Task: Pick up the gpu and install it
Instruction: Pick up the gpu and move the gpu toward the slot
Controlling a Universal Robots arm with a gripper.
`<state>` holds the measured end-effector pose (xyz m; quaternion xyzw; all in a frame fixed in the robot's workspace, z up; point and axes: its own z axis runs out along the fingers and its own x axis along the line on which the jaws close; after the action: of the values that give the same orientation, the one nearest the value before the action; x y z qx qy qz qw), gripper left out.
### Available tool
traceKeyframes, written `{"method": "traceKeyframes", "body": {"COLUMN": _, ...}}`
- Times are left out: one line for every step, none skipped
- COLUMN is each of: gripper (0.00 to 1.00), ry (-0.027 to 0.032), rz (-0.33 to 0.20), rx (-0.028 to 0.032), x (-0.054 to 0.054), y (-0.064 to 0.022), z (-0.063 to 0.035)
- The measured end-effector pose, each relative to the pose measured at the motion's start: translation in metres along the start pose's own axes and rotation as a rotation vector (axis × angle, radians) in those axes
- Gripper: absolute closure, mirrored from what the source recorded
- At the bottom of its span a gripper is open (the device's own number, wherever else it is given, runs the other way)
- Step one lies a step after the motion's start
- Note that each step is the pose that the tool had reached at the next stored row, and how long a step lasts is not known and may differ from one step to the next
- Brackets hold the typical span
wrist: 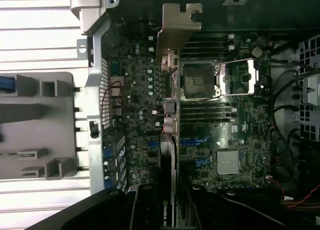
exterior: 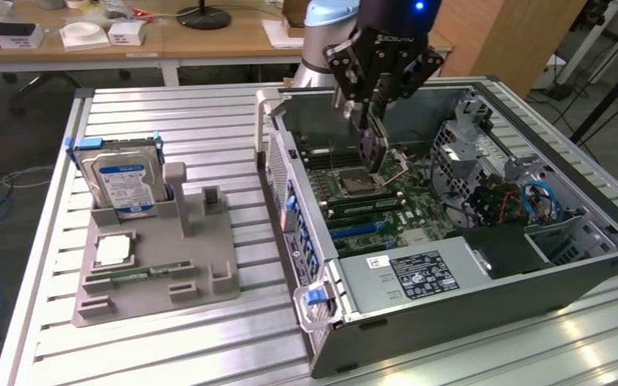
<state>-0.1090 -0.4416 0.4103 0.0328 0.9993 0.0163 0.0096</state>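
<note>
My gripper (exterior: 369, 106) hangs over the open computer case (exterior: 566, 265) and is shut on the gpu (exterior: 372, 146). The card hangs edge-down from the fingers, above the motherboard (exterior: 379, 205) near the CPU socket (exterior: 354, 186). In the wrist view the gpu (wrist: 170, 115) is seen edge-on, with its silver end bracket (wrist: 176, 27) at the far end and its black cooler between my fingers (wrist: 137, 210). It floats above the board, close to the case's rear wall. The blue slots (wrist: 192, 141) lie beside the card's line, and it sits apart from them.
A grey fixture tray (exterior: 196, 257) on the slatted metal table, at the exterior view's left, holds an upright hard drive (exterior: 125, 181), a CPU chip (exterior: 113, 251) and a memory stick (exterior: 142, 273). Inside the case are a power supply (exterior: 417, 273), drive cages and cables (exterior: 534, 201).
</note>
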Motion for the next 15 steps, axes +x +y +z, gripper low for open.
{"method": "traceKeyframes", "body": {"gripper": 0.74, "ry": 0.0, "rz": 0.0, "rx": 0.0, "x": -0.003, "y": 0.0002, "z": 0.0001}}
{"method": "traceKeyframes", "body": {"gripper": 0.74, "ry": -0.0001, "rz": 0.0, "rx": -0.0001, "x": -0.007, "y": 0.0004, "z": 0.0002}}
{"method": "traceKeyframes", "body": {"gripper": 0.74, "ry": -0.0001, "rz": 0.0, "rx": -0.0001, "x": -0.009, "y": 0.0006, "z": 0.0002}}
{"method": "traceKeyframes", "body": {"gripper": 0.74, "ry": -0.0001, "rz": 0.0, "rx": -0.0001, "x": -0.012, "y": 0.0008, "z": 0.0003}}
{"method": "traceKeyframes", "body": {"gripper": 0.74, "ry": -0.0001, "rz": 0.0, "rx": 0.0, "x": -0.015, "y": 0.001, "z": 0.0003}}
{"method": "traceKeyframes", "body": {"gripper": 0.74, "ry": 0.0, "rz": 0.0, "rx": -0.0001, "x": -0.017, "y": 0.0011, "z": 0.0004}}
{"method": "traceKeyframes", "body": {"gripper": 0.74, "ry": -0.0001, "rz": 0.0, "rx": -0.0001, "x": -0.019, "y": 0.0012, "z": 0.0004}}
{"method": "traceKeyframes", "body": {"gripper": 0.74, "ry": -0.0001, "rz": 0.0, "rx": -0.0001, "x": -0.021, "y": 0.0014, "z": 0.0005}}
{"method": "traceKeyframes", "body": {"gripper": 0.74, "ry": -0.0001, "rz": 0.0, "rx": 0.0, "x": -0.023, "y": 0.0015, "z": 0.0005}}
{"method": "traceKeyframes", "body": {"gripper": 0.74, "ry": -0.0001, "rz": 0.0, "rx": -0.0001, "x": -0.024, "y": 0.0016, "z": 0.0006}}
{"method": "traceKeyframes", "body": {"gripper": 0.74, "ry": -0.0001, "rz": 0.0, "rx": -0.0001, "x": -0.026, "y": 0.0017, "z": 0.0006}}
{"method": "traceKeyframes", "body": {"gripper": 0.74, "ry": -0.0001, "rz": 0.0, "rx": -0.0001, "x": -0.028, "y": 0.0018, "z": 0.0007}}
{"method": "traceKeyframes", "body": {"gripper": 0.74, "ry": -0.0001, "rz": 0.0, "rx": -0.0001, "x": -0.03, "y": 0.0019, "z": 0.0007}}
{"method": "traceKeyframes", "body": {"gripper": 0.74, "ry": 0.0, "rz": 0.0, "rx": -0.0001, "x": -0.032, "y": 0.0021, "z": 0.0007}}
{"method": "traceKeyframes", "body": {"gripper": 0.74, "ry": -0.0001, "rz": 0.0, "rx": 0.0, "x": -0.034, "y": 0.0022, "z": 0.0008}}
